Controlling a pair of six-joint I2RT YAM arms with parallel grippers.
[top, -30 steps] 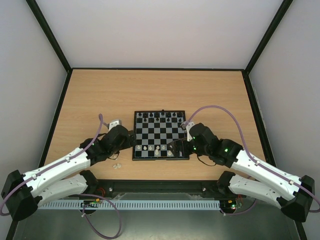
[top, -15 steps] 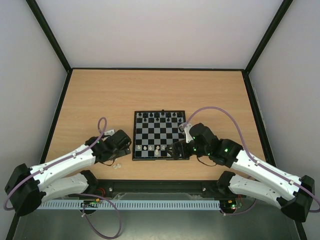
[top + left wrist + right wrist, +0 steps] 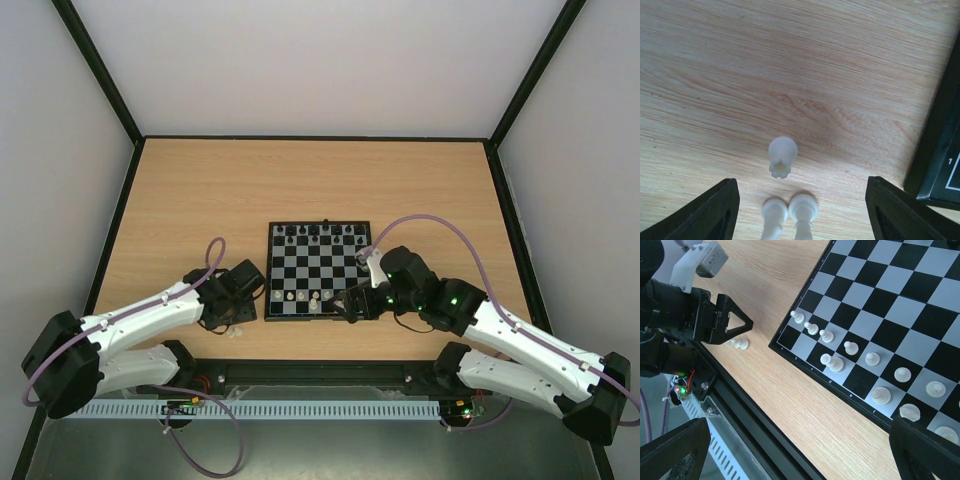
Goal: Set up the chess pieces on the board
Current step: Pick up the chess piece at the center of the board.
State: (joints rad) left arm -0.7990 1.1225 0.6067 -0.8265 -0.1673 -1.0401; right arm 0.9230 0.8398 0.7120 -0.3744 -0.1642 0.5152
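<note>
On the wooden table (image 3: 200, 200), just off the near left corner of the board (image 3: 320, 266), three loose white pieces (image 3: 783, 156) are recorded. Two are side by side and touching, and the third is set slightly apart from them. Whether they stand or lie cannot be told.

The left gripper (image 3: 801, 182) is positioned low over this group. Its fingers (image 3: 705, 212) are spread wide to either side of the pieces, with no contact observed and nothing held. The black border of the board (image 3: 940, 150) is seen just to its right.

The right gripper (image 3: 799, 425) is held above the near edge of the board (image 3: 920, 305). Its jaws are fully spread and nothing is gripped.

On the board, black pieces (image 3: 320, 232) are lined along the far edge. White pieces (image 3: 850, 347) occupy the two near rows only in part. A straight run of small ones is noted along the second row, and larger ones are noted along the nearest row. The middle squares are bare of pieces.
</note>
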